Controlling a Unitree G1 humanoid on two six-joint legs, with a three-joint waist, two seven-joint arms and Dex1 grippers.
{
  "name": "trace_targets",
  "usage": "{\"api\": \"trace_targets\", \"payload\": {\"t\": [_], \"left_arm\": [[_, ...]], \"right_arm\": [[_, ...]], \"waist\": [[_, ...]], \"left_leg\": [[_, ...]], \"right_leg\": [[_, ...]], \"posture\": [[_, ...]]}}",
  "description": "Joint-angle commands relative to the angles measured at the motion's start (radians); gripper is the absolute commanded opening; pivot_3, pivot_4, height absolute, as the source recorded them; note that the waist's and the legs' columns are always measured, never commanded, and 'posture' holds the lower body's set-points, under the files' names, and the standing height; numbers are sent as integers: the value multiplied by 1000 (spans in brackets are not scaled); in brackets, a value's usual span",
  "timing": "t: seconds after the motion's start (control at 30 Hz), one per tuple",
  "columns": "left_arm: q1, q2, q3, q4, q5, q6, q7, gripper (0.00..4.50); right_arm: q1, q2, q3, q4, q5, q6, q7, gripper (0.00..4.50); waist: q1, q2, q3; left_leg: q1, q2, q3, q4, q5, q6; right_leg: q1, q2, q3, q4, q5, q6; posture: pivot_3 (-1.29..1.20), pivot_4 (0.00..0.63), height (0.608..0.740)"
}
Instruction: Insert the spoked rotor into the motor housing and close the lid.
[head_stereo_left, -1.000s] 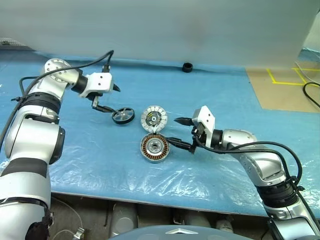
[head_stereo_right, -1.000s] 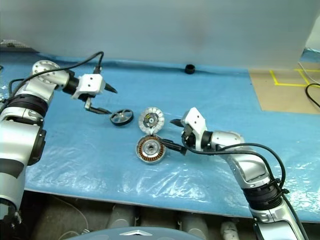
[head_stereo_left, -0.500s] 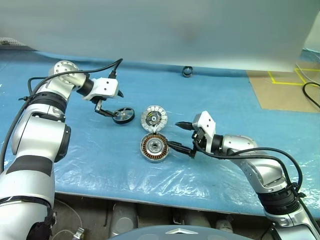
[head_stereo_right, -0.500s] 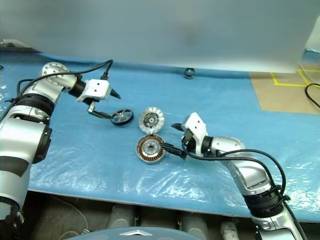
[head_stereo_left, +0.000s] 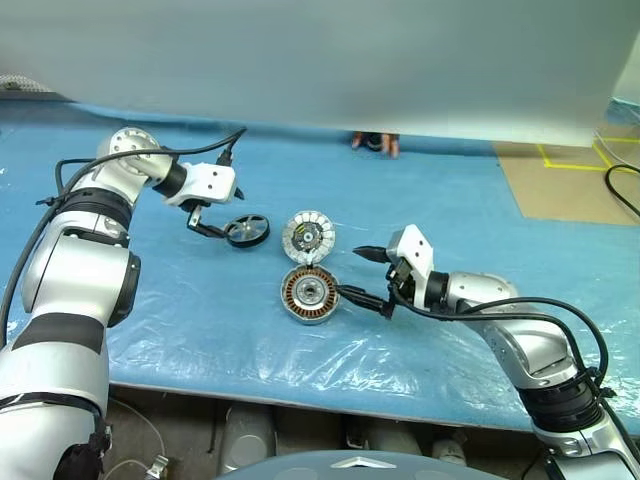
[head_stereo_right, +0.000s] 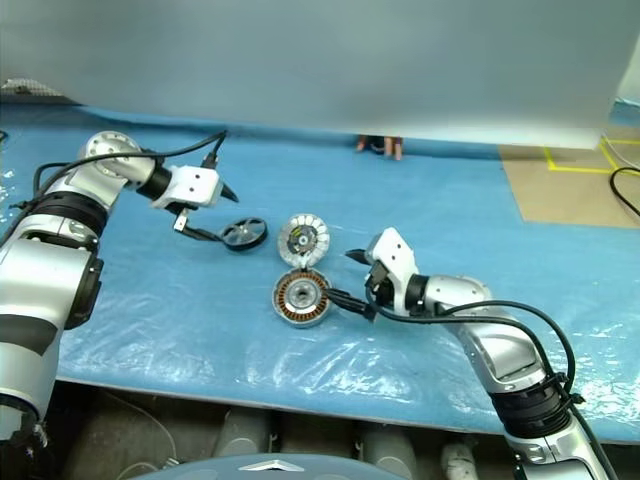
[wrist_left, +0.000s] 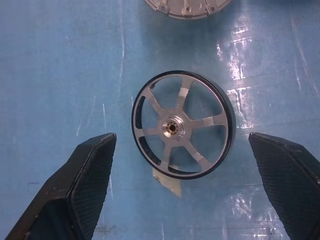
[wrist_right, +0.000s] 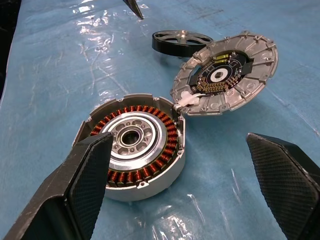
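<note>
Spoked rotor (wrist_left: 182, 131) surface carries no legible writing.

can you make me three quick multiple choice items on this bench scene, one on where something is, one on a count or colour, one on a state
1. Where does the spoked rotor lie?
A. inside the motor housing
B. flat on the blue sheet, between the left hand's fingers
C. on top of the lid

2. How many spokes does the rotor have?
A. three
B. six
C. ten

3. What state is the motor housing in?
A. open, windings exposed, lid tilted up at its edge
B. closed by the lid
C. lying upside down

Answers:
1 B: the left wrist view shows it on the blue sheet with the open left hand straddling it.
2 B: six silvery spokes run from hub to black rim.
3 A: copper windings show, and the lid leans up beside it, before the open right hand.
</note>
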Motion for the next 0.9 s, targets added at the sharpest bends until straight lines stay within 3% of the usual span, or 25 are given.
{"api": "trace_targets", "payload": {"t": [0.03, 0.9], "left_arm": [[-12, 18, 1, -4, 7, -19, 12, 4500], [-4, -21, 22, 1, -1, -31, 44, 4500]], "right_arm": [[11, -9, -24, -30, -1, -33, 8, 4471], [38, -16, -20, -44, 1, -35, -7, 4471]], "waist": [[1, -1, 0], [2, -1, 1]], "left_leg": [[0, 0, 0, 0, 0, 0], [0, 0, -1, 1, 0, 0]], "right_leg": [[0, 0, 0, 0, 0, 0], [0, 0, 0, 1, 0, 0]], "posture": [[0, 150, 740], [0, 150, 740]]}}
